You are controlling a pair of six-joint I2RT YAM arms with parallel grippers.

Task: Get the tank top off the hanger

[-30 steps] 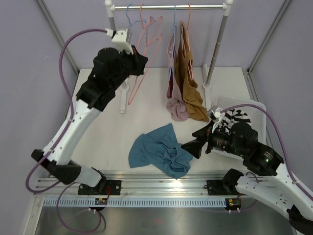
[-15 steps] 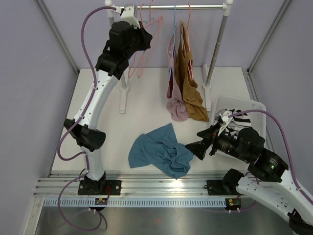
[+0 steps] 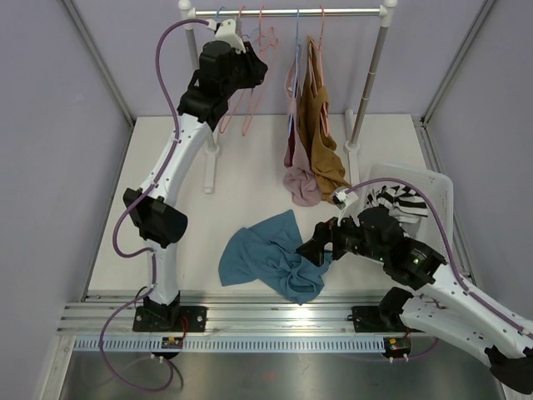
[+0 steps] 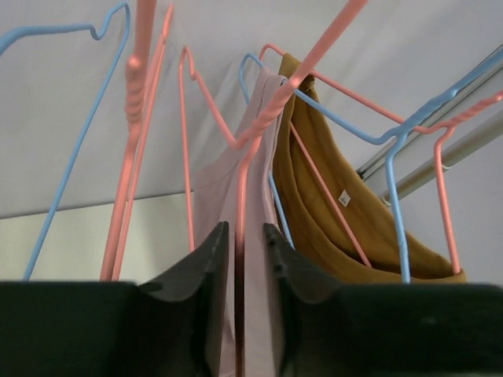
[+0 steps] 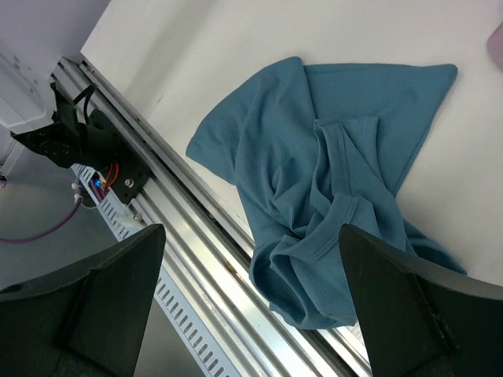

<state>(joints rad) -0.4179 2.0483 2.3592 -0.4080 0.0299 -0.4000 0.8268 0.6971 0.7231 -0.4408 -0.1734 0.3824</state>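
Right gripper [image 3: 316, 249] moved over tank top [image 3: 265, 255], jaws wide apart, left gripper [image 4: 245, 232] slightly parted around pink hanger [image 4: 240, 188]

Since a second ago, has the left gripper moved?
Yes. The left gripper has gone up the picture and slightly right, from lower beside the rack's left post to just under the rail.

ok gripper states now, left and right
Left gripper: slightly open, pink hanger wire between its jaws.
Right gripper: wide open, empty.
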